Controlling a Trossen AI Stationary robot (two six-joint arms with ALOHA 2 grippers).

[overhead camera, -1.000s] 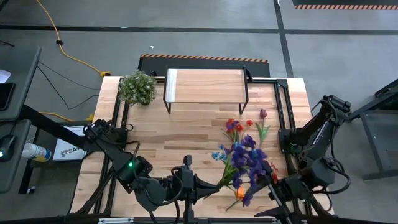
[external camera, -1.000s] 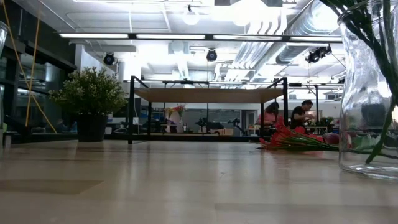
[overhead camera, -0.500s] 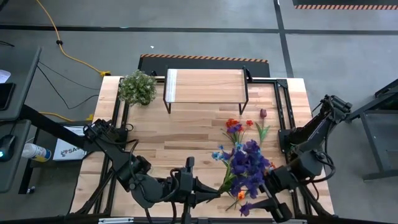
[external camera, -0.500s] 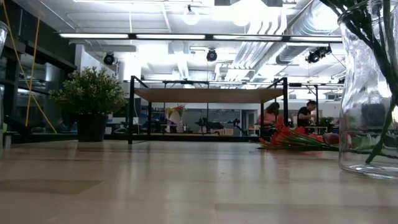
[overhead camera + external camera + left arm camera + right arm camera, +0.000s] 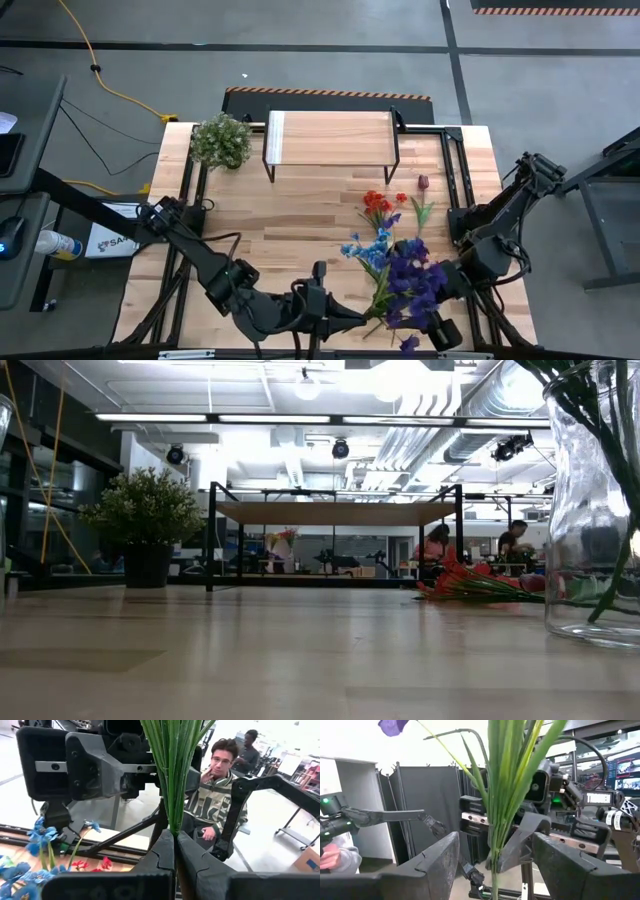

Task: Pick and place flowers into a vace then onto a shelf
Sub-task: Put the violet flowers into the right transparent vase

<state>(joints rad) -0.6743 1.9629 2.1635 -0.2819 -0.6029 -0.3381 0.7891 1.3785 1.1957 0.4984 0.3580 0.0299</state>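
Left gripper (image 5: 352, 318), sitting at the near table edge well in front of the shelf (image 5: 330, 137), is clamped tight on the green stems of the flowers (image 5: 172, 765), a purple bunch. Right gripper (image 5: 492, 862), just right of it, has its fingers spread wide around those same stems, not pinching. Some red flowers (image 5: 377, 201) and a dark tulip (image 5: 423, 183) lie on the table nearer the shelf. Low view shows stems already in the glass vase (image 5: 592, 510), so I'd guess partway done, shelf step not yet.

light: bright overhead ceiling strips | glare: white window blowout, wrist views | blur: near vase
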